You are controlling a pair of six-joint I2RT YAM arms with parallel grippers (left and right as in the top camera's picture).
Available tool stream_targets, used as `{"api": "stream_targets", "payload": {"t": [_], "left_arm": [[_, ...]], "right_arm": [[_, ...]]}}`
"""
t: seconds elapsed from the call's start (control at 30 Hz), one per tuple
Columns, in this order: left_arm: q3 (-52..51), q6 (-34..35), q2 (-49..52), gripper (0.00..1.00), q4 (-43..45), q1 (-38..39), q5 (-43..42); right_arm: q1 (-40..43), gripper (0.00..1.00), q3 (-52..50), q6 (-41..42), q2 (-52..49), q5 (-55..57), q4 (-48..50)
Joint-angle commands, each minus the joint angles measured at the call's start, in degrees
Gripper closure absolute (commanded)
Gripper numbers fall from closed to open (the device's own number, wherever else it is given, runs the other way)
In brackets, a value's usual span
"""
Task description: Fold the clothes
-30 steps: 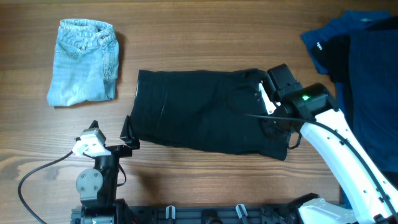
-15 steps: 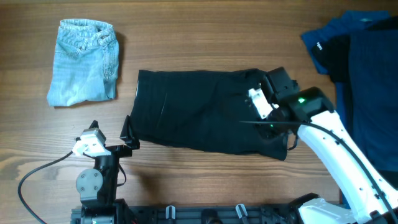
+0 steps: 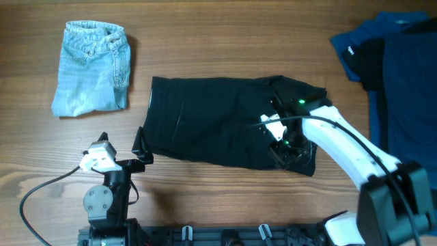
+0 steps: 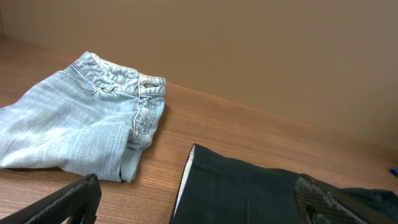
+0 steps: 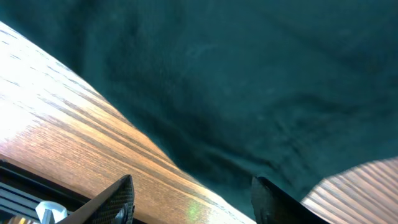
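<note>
Wood-grain counter [image 3: 225, 41], plain tan wall [image 4: 249, 50] behind. Black shorts [image 3: 212, 130] flat mid-counter; denim [image 3: 92, 68] back-left, dark blue garment [image 3: 403, 89] far right. Right claw [image 5: 189, 196] part open over the shorts' right end, gripping nothing. Left claw [image 4: 196, 199] wide, empty.

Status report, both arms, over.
Left gripper open, empty, at the black shorts' left edge. Right gripper open, low over their right end. Shorts spread out, not yet folded. Denim and dark blue pile lie apart.
</note>
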State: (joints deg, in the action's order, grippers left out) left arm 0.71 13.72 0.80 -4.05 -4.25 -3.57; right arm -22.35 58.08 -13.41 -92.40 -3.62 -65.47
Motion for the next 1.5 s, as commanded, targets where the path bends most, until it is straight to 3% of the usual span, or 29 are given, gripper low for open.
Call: {"api": "stream_targets", "payload": {"t": [0.0, 0.47, 0.7, 0.97, 1.23, 1.47], "left_arm": [[-0.3, 0.5, -0.4, 0.0, -0.1, -0.3, -0.7], [-0.3, 0.5, -0.4, 0.0, 0.0, -0.3, -0.7], [-0.3, 0.5, -0.4, 0.0, -0.1, -0.3, -0.7], [-0.3, 0.5, -0.4, 0.0, -0.1, -0.3, -0.7], [-0.3, 0.5, -0.4, 0.0, -0.1, -0.3, -0.7], [-0.3, 0.5, -0.4, 0.0, -0.1, -0.3, -0.7]], "right_arm": [[-0.7, 0.4, -0.5, -2.3, -4.1, -1.6, 0.7], [-1.1, 0.4, -0.5, -3.1, -5.2, -3.6, 1.7], [-1.1, 0.46, -0.5, -2.9, -5.2, -0.9, 1.5], [-1.1, 0.38, -3.3, -3.1, -5.2, -0.3, 3.3], [-1.1, 0.37, -3.2, -2.7, -5.2, 2.8, 4.0], [-1.1, 0.43, -3.3, -1.4, -5.2, 2.8, 4.7]]}}
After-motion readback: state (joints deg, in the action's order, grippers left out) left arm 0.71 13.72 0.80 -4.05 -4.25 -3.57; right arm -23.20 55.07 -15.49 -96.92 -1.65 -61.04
